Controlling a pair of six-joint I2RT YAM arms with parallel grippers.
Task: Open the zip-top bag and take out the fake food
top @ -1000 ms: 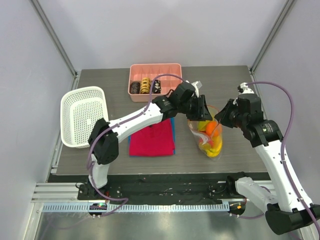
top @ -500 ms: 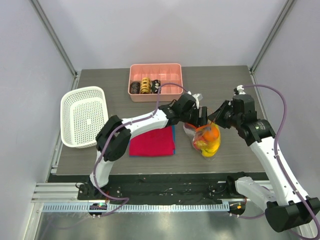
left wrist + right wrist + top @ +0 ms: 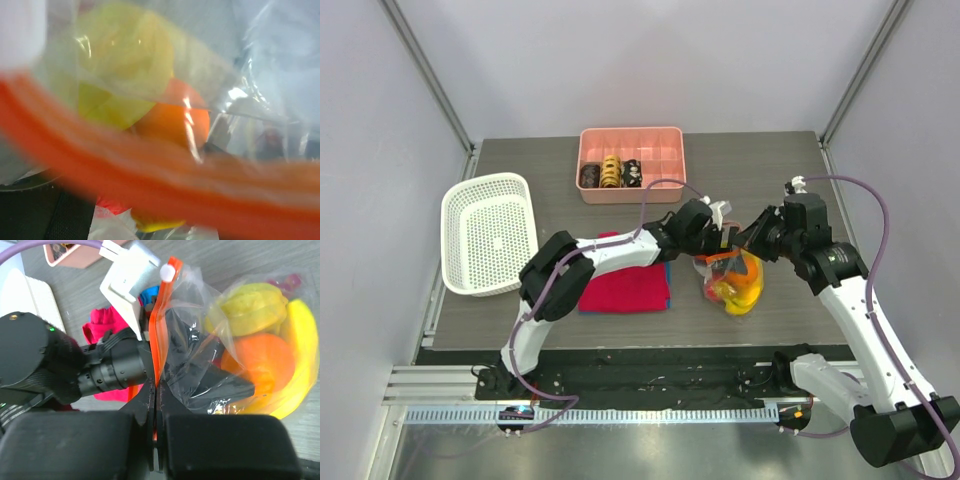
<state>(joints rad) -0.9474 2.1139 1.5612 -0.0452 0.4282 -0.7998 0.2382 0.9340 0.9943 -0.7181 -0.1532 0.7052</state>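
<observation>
The clear crinkly zip-top bag (image 3: 734,288) sits on the dark table (image 3: 800,160) just right of the folded red shirt (image 3: 620,288), yellow and orange fake food (image 3: 260,360) inside — my right gripper (image 3: 154,390) is clenched on its orange zip strip (image 3: 162,315), my left gripper (image 3: 723,240) at the mouth — whether it grips I cannot tell.

A dark wood-grain table (image 3: 770,170) carries a white mesh basket (image 3: 488,235) at its left edge, a pink compartment tray (image 3: 631,130) at the back and a folded red shirt (image 3: 625,290) near the front. Just right of the shirt stands a clear bag (image 3: 752,270) of plastic fruit (image 3: 732,293).
</observation>
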